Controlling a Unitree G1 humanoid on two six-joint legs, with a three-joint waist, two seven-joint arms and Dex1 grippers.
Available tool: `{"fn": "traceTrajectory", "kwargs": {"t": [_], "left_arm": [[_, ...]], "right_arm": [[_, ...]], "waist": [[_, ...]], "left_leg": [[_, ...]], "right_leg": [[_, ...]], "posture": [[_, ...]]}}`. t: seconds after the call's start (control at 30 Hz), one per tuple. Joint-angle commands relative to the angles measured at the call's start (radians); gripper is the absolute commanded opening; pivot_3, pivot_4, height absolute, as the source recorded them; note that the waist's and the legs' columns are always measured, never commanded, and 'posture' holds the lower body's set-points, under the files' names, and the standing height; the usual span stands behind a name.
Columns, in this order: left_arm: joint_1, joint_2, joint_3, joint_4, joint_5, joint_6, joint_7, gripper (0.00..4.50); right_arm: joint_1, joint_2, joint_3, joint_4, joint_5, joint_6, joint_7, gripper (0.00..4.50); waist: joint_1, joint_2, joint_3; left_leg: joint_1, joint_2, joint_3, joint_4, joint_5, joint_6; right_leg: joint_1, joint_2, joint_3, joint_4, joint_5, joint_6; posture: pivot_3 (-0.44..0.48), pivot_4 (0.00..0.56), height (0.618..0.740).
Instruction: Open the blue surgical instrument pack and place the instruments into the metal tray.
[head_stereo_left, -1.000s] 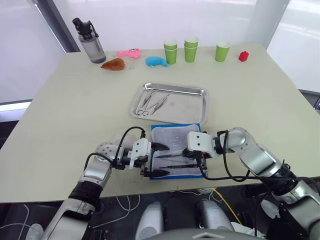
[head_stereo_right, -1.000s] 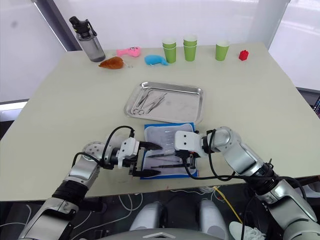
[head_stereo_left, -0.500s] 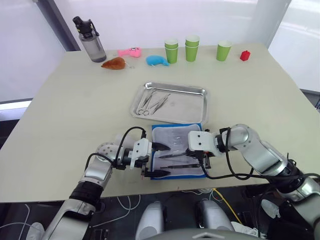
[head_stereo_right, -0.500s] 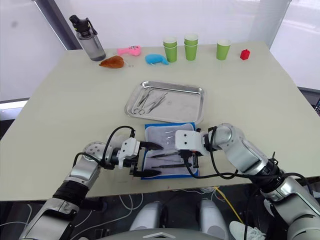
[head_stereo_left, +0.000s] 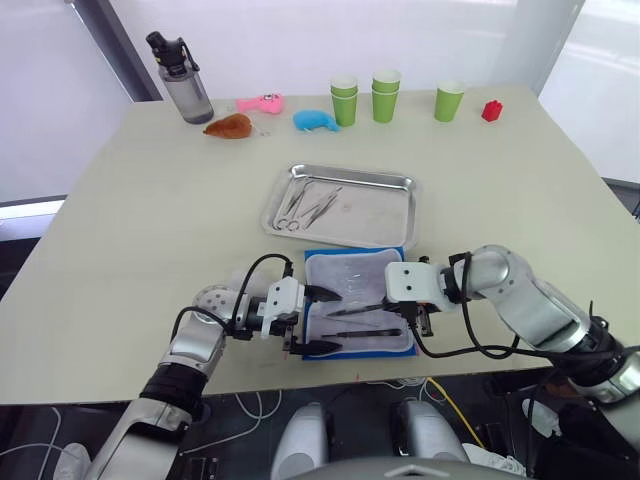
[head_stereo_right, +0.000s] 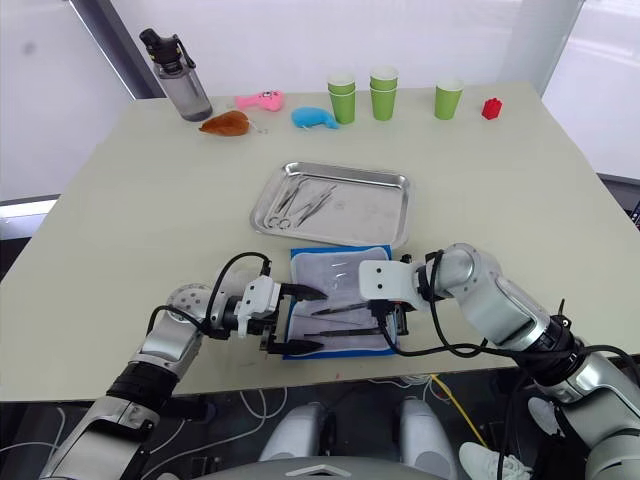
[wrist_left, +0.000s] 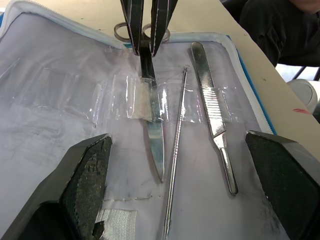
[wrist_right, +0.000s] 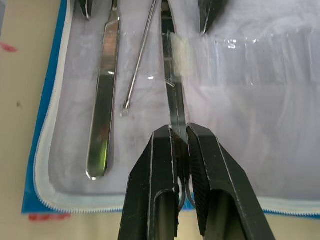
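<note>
The blue surgical instrument pack lies open near the table's front edge, white lining up. In its clear pockets lie silver instruments: scissors, a thin probe and a flat handle. My right gripper is shut on the scissors' handle end at the pack's right side. My left gripper stands open at the pack's left edge, its fingers spread over the lining with the instruments' ends between them. Behind the pack, the metal tray holds several instruments.
Along the table's far edge stand a dark bottle, a brown toy, a pink toy, a blue whale toy, green cups and a red block. The pack lies close to the front edge.
My right gripper has shifted a little to the right with the scissors in it. The left gripper has stayed in place.
</note>
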Motion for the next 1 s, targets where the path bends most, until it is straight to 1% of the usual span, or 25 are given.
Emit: {"fn": "traceTrajectory", "kwargs": {"t": [0.03,0.6,1.0], "left_arm": [[0.065,0.009,-0.077,0.116,0.113,0.052,0.031,4.5],[0.064,0.005,-0.079,0.129,0.117,0.044,0.031,4.5],[0.061,0.005,-0.078,0.14,0.117,0.037,0.028,4.5]], "right_arm": [[-0.037,-0.025,-0.06,-0.033,-0.005,0.007,-0.004,0.06],[-0.016,-0.161,-0.157,-0.082,0.077,-0.003,0.04,0.06],[0.021,-0.263,-0.227,-0.105,0.123,-0.016,0.07,0.06]], "waist": [[0.0,0.0,0.0],[0.0,-0.002,0.002],[0.0,-0.001,0.003]], "left_leg": [[0.0,0.0,0.0,0.0,0.0,0.0],[-0.003,-0.001,-0.006,0.0,0.0,0.0],[-0.004,-0.001,-0.008,-0.001,0.0,0.0]], "right_leg": [[0.0,-0.001,-0.001,0.0,0.0,0.0],[0.001,-0.003,-0.007,-0.004,0.0,0.0],[0.001,-0.004,-0.009,-0.005,0.0,0.0]], "posture": [[0.0,0.15,0.734],[0.0,0.15,0.734],[0.0,0.15,0.734]]}}
